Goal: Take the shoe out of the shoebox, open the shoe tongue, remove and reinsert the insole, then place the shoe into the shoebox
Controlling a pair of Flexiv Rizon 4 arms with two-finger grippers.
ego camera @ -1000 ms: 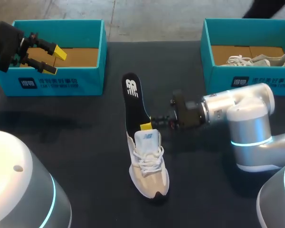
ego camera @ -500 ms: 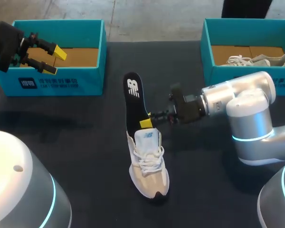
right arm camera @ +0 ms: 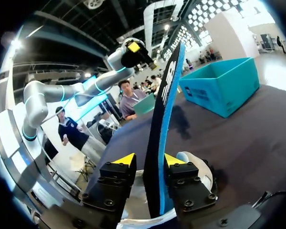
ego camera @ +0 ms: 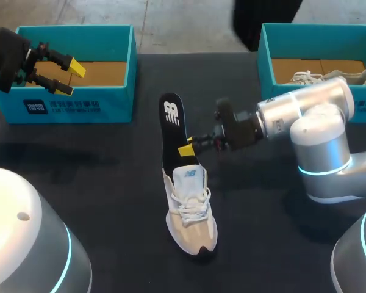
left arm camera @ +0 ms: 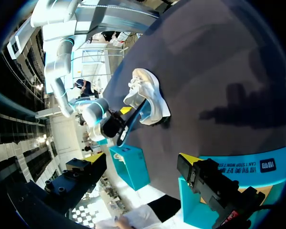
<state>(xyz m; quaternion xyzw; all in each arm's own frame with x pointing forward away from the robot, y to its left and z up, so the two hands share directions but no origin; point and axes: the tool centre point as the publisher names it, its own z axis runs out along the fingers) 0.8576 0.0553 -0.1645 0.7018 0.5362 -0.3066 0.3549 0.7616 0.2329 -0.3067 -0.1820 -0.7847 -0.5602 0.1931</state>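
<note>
Status: insole reinsertion step, right arm active.

1. The right fingers (ego camera: 186, 150) are closing on the insole (ego camera: 169, 119), one yellow tip on each face, just above the shoe opening. In the right wrist view the insole (right arm camera: 169, 86) stands on edge between my right fingers (right arm camera: 150, 160) and rises well beyond the tips.
2. The shoe (ego camera: 192, 213) rests upright on the dark surface (ego camera: 110, 183), just below and ahead of the right fingers. The lower end of the insole appears to sit in the shoe opening, behind the tongue. I cannot tell how deep it reaches.
3. The left fingers (ego camera: 70, 78) are spread and hold nothing. They hang over the left shoebox (ego camera: 79, 107), well apart from the shoe.
4. A second shoebox (ego camera: 280, 107), behind the right arm, holds another shoe (ego camera: 329, 77).

Hazards from this position:

- Shoe tipping or dragging. Nothing holds the shoe down. If the insole end catches on the tongue or lining, I judge that a further push takes the shoe with it or rolls it onto its side.
- Slipping grip. The insole is thin and flexible, and the tips will pinch only a narrow band. A sideways load may twist it out from between the fingers.
- Folding on reinsertion. I expect the free toe end to buckle against the laces or tongue if it is pushed down off-line, leaving the insole creased inside.
- Late support. The left arm is too far away to steady the shoe quickly.
</note>
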